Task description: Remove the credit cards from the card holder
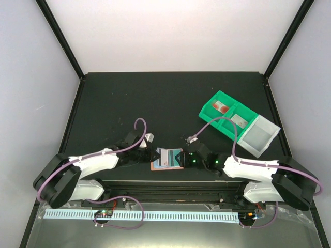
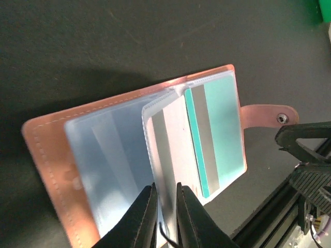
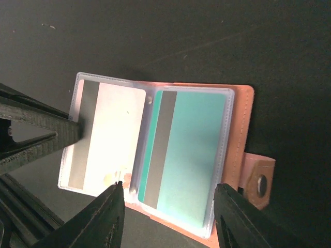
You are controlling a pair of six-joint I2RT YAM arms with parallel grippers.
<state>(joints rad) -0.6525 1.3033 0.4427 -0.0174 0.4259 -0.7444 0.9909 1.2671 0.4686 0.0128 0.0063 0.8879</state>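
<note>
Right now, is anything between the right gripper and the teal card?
Only the clear sleeve covering the teal card. The right gripper hangs over it, jaws open, with nothing else between. The left gripper pinches the pale card's sleeve beside it.

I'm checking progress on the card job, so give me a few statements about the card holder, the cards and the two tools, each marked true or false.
1. The card holder lies open. True.
2. The left tool pinches the clear sleeve holding the pale card. True.
3. The teal card is already out of the holder. False: it sits sleeved inside it.
4. The right tool is clamped shut on the teal card. False: its jaws stand open, gripping nothing.
</note>
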